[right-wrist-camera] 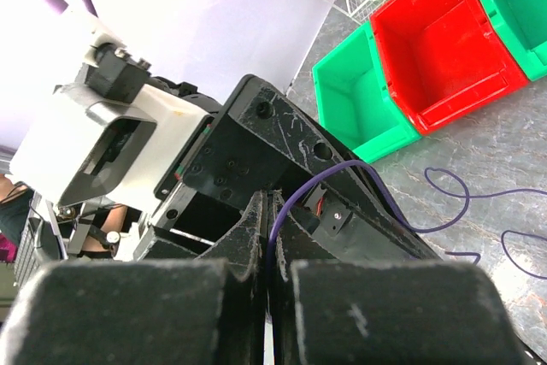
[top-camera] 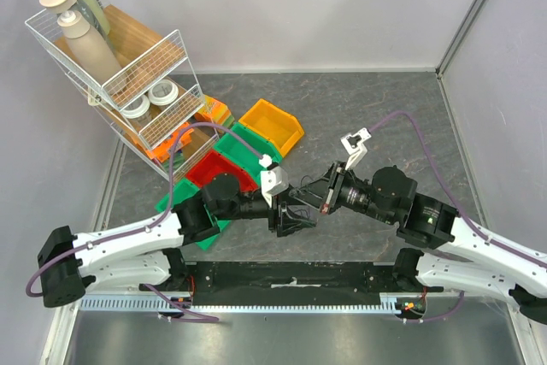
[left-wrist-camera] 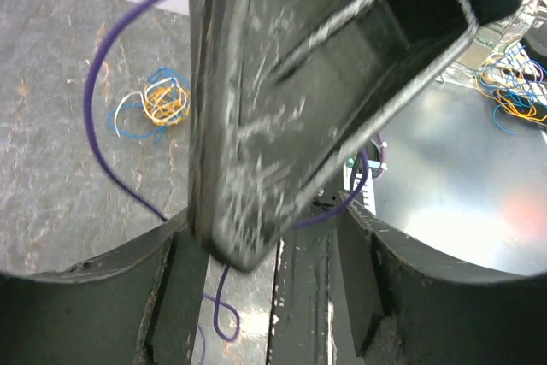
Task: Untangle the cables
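Note:
A small tangle of yellow, blue and white wires (left-wrist-camera: 162,100) lies on the grey table, left of my left gripper; it does not show in the top view. A thin purple wire (left-wrist-camera: 90,100) curves past the tangle and loops on the table (left-wrist-camera: 224,314). My right gripper (right-wrist-camera: 275,211) is shut on this purple wire (right-wrist-camera: 342,170), which arcs out to loops on the table (right-wrist-camera: 446,185). My left gripper (left-wrist-camera: 265,297) is open and empty, and the right gripper's fingers (left-wrist-camera: 282,100) reach in between its jaws. The two grippers meet at mid-table, left (top-camera: 287,216) and right (top-camera: 309,201).
Green (right-wrist-camera: 355,100) and red (right-wrist-camera: 444,40) bins stand just behind the grippers, with an orange bin (top-camera: 272,126) and a wire rack of bottles (top-camera: 111,66) further back left. More coloured wires (left-wrist-camera: 513,91) lie by the shiny metal surface near the arm bases.

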Controlling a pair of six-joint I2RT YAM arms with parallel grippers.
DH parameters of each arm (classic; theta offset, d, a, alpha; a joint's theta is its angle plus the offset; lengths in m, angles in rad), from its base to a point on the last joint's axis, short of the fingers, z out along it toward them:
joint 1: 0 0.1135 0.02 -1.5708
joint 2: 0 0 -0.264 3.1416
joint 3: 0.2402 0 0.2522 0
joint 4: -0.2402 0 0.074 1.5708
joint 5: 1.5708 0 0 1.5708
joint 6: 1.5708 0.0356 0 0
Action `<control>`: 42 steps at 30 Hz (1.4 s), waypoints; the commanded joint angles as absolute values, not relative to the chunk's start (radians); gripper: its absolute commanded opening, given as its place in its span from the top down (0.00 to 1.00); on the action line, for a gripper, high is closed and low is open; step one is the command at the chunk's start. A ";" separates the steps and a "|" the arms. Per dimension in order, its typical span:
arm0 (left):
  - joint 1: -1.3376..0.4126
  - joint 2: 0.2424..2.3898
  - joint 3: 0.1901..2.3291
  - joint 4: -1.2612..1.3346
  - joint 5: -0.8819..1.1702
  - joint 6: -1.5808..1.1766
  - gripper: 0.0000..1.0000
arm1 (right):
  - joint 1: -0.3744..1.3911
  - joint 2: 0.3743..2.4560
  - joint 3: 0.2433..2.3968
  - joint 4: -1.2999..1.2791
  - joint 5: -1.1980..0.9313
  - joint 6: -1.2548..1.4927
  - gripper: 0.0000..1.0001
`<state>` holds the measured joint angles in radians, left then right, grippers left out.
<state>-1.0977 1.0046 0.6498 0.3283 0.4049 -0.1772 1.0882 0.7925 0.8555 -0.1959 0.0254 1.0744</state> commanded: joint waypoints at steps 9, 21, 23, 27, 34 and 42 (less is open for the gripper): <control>-1.109 0.815 0.661 0.103 0.223 -0.241 0.07 | 1.089 0.762 0.868 -0.170 0.063 1.062 1.00; -1.109 0.983 0.689 0.169 0.169 -0.092 0.05 | 1.089 0.736 0.865 -0.173 0.055 1.066 1.00; -1.109 1.017 0.698 0.187 0.118 -0.074 0.07 | 1.089 0.736 0.864 -0.175 0.051 1.065 1.00; -1.109 1.055 0.710 0.235 0.083 -0.074 0.17 | 1.089 0.733 0.848 -0.176 0.052 1.063 1.00; -1.109 1.028 0.669 0.314 0.037 -0.115 0.15 | 1.089 0.739 0.816 -0.175 0.063 1.068 1.00; -1.111 1.032 0.656 0.405 0.098 -0.112 0.49 | 1.089 0.762 0.822 -0.156 0.049 1.066 1.00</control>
